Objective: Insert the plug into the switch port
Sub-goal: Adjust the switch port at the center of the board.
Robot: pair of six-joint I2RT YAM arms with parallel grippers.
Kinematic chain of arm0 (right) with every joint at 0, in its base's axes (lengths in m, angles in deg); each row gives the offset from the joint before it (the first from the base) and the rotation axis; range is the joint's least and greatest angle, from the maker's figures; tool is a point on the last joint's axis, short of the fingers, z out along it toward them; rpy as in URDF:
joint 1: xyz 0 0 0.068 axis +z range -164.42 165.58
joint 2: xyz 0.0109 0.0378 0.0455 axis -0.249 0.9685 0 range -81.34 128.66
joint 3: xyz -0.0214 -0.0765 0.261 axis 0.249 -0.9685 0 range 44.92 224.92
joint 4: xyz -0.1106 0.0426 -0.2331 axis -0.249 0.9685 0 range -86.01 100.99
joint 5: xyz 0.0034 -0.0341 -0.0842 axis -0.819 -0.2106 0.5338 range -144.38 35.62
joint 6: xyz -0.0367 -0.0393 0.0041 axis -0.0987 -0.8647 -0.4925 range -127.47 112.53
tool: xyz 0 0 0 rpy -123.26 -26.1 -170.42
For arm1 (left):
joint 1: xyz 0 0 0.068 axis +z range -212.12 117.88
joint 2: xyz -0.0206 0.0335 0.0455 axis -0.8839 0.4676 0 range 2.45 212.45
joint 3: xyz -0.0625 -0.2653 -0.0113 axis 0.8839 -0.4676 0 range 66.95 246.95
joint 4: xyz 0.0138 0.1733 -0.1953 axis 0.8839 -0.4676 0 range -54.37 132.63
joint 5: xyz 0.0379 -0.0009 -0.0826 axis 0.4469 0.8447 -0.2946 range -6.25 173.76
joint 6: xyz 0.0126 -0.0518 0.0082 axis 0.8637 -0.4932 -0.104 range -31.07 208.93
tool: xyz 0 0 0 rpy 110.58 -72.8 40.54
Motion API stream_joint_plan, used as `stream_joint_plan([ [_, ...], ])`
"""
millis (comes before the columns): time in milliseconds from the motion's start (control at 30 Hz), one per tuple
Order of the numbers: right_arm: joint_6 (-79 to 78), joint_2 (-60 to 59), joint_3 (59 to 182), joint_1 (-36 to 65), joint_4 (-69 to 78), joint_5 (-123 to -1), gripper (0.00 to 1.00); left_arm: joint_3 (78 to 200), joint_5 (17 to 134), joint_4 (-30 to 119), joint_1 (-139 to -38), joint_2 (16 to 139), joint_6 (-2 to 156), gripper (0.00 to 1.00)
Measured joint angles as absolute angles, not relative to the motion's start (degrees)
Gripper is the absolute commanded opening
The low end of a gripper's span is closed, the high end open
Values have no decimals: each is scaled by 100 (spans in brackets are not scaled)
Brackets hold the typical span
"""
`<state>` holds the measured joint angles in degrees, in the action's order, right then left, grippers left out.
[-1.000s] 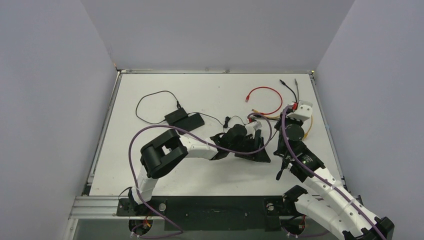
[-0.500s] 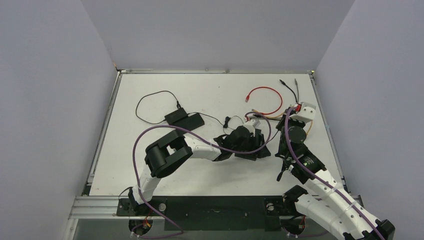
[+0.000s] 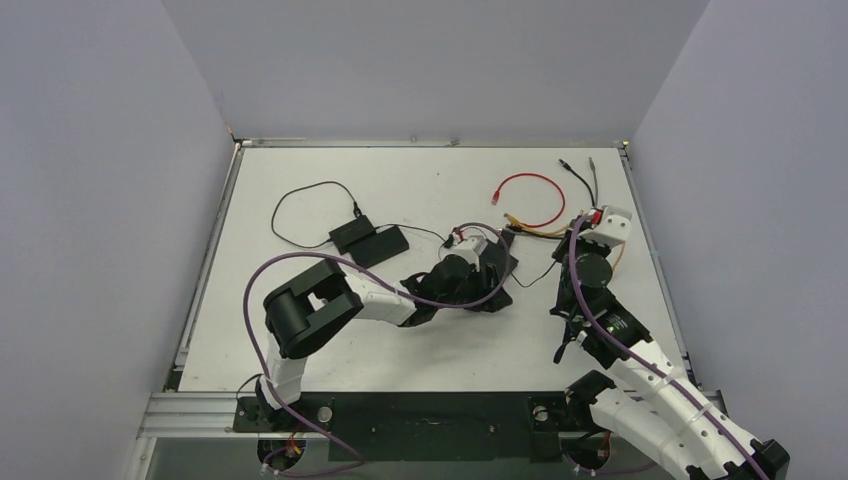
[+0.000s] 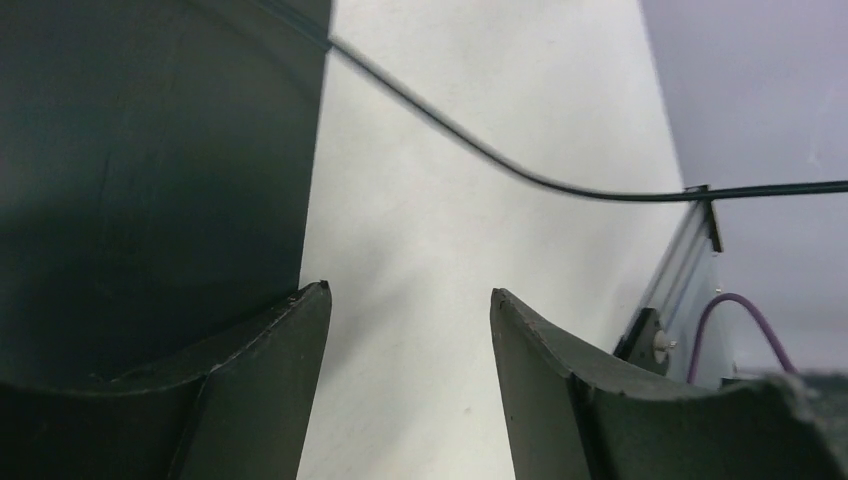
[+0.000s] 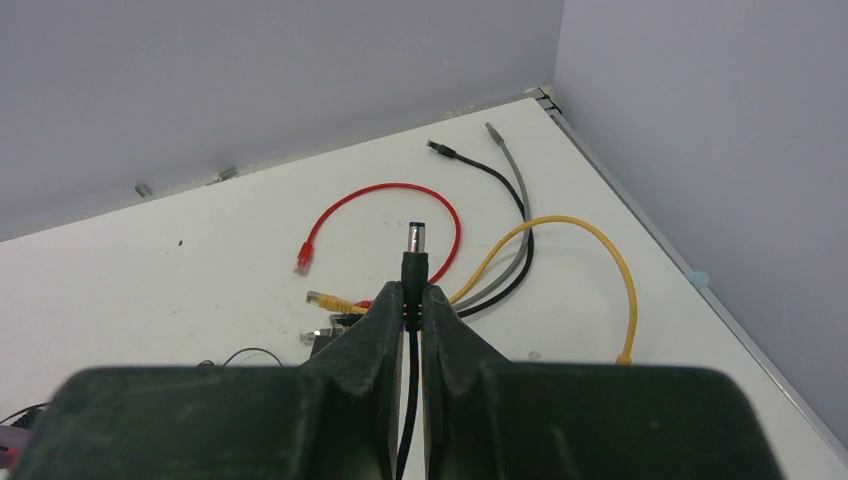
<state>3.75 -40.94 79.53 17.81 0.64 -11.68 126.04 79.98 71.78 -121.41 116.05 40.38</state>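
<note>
Port not made out in any view. A dark slab (image 4: 150, 150) filled the 9 o'clock side beside the left gripper (image 4: 410, 300); could not tell if it was the switch. That gripper stood partly apart, empty, shifted slightly toward 11 o'clock since a second before. Right gripper (image 5: 411, 300) pinched the plug (image 5: 415, 245) near the bench (image 3: 420, 180) edge at 3 o'clock, tip clear.

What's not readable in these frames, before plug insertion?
Switch port: top view, too small to find.
Dark slab: left wrist view, cut off by left edge, blurred; unidentifiable.
Plug cable's run: right wrist view, cut off by bottom edge below right end effector.
</note>
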Motion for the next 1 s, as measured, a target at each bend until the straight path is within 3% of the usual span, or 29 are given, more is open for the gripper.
stream_joint_plan([
  [633,194,-3739,7953,1781,59,-1091,0,10633,8678,6929,-10232,10117,4267,58],
  [1000,-667,-2382,8794,1746,-513,-997,0,10086,8595,6295,-10077,9096,4265,58],
])
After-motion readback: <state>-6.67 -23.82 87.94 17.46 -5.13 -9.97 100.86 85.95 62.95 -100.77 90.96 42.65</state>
